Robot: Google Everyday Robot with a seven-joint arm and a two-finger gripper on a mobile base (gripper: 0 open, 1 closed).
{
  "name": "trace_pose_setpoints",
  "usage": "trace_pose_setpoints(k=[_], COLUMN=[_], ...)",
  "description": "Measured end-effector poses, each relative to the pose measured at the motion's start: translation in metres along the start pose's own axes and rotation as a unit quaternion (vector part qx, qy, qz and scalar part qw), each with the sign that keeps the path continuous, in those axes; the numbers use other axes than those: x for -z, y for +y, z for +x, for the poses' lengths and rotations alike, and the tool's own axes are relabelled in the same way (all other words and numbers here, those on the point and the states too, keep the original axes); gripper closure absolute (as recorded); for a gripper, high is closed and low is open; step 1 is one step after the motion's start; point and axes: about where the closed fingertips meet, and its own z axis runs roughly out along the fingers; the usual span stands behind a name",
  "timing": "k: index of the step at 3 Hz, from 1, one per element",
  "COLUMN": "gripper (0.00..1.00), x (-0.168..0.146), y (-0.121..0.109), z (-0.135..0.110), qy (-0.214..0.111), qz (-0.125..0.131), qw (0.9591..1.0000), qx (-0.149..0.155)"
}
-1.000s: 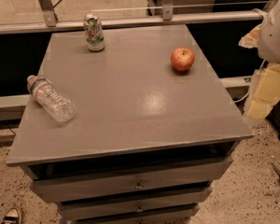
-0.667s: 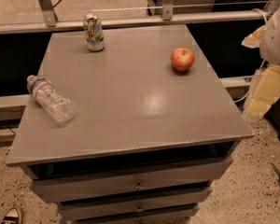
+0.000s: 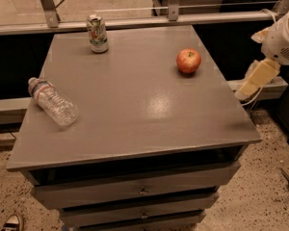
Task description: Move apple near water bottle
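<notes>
not started — the gripper (image 3: 257,81) hangs right of the table (image 3: 135,109), wide open — next, reach the apple (image 3: 189,61), then the water bottle (image 3: 53,101).

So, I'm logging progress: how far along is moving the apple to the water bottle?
Done: nothing yet. The apple sits far right on the table, well apart from the water bottle lying on its side near the left edge. In hand: the gripper hangs beyond the table's right edge, not touching the apple. Left: grasp the apple, carry it across, set it by the bottle.
</notes>
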Motion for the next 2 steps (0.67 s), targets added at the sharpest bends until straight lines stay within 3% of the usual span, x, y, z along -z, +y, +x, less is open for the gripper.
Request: trace_pose_setpoints(k=[1, 2], gripper=[0.00, 0.00], x=[-0.038, -0.092], y=[-0.040, -0.066], z=[-0.011, -0.037], qy=[-0.055, -0.128], qz=[0.012, -0.005], qw=[0.9976, 0.9868], qx=[-0.041, -0.099])
